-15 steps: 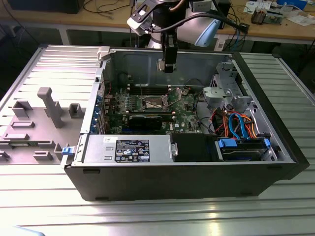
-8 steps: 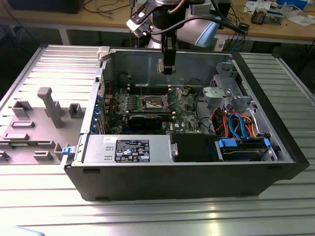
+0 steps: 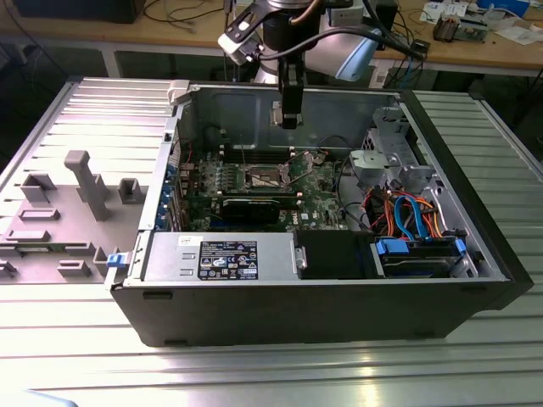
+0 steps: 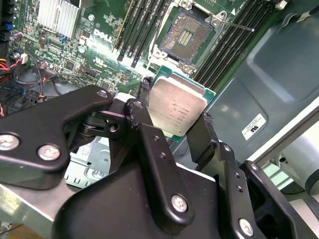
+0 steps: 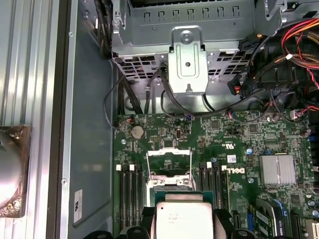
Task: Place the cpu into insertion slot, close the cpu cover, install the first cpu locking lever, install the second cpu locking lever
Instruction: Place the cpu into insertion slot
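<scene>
The black two-finger pincer (image 4: pixel 172 122) is clamped on the edges of the small flat silver-grey square cpu (image 4: pixel 178 105), holding it clear of the green circuit board (image 4: pixel 107 45). Near it, the dark-framed square insertion slot (image 4: pixel 188 34) lies uncovered, its brownish-gold pin field showing, inside the open black computer case (image 3: pixel 297 305).

- The cpu (image 4: pixel 177 110), a flat square chip: dull, finely brushed silver-grey metal top with a thin green rim.
- The gripper (image 4: pixel 174 114): smooth matt black fingers (image 4: pixel 152 149) with shiny metal screw heads.
- The square insertion slot (image 4: pixel 187 36): dark matt frame and a brownish-gold pin field with a faint metallic sheen.
- The thin cpu cover (image 5: pixel 169 153): bare, bright silver metal.
- The green circuit board (image 5: pixel 199 134): glossy lacquer.
- The finned silver heat sink (image 5: pixel 277 170): bare metal.
- The grey case wall (image 5: pixel 92 124): matt sheet metal.
- The ribbed table (image 3: pixel 254 373): softly shining aluminium.
</scene>
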`<move>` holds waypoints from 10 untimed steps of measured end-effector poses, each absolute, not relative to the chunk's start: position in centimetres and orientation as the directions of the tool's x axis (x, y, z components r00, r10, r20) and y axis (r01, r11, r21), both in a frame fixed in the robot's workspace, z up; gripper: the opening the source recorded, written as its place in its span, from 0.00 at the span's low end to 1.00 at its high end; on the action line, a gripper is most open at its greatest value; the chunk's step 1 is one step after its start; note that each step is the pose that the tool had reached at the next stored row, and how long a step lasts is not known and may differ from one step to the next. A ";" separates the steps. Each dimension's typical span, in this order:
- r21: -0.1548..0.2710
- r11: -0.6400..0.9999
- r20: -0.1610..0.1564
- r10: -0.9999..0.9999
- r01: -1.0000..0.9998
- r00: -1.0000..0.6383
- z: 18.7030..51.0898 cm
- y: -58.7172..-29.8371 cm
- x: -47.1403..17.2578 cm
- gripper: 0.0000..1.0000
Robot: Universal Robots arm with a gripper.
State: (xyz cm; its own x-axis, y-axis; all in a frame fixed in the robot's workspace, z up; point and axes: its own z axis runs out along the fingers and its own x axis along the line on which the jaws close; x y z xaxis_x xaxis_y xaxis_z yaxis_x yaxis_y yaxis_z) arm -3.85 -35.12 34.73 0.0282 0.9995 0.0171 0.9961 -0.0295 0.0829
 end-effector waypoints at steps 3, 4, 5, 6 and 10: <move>0.083 -0.029 0.017 0.999 0.996 0.028 34.5 -35.1 -3.9 0.54; 0.083 -0.030 0.017 0.999 0.996 0.028 34.5 -35.1 -3.9 0.54; 0.083 -0.030 0.017 0.999 0.996 0.028 34.4 -35.1 -3.9 0.54; 0.083 -0.030 0.017 0.999 0.996 0.028 34.4 -35.1 -3.9 0.54; 0.083 -0.029 0.017 0.999 0.996 0.028 34.2 -35.1 -3.9 0.54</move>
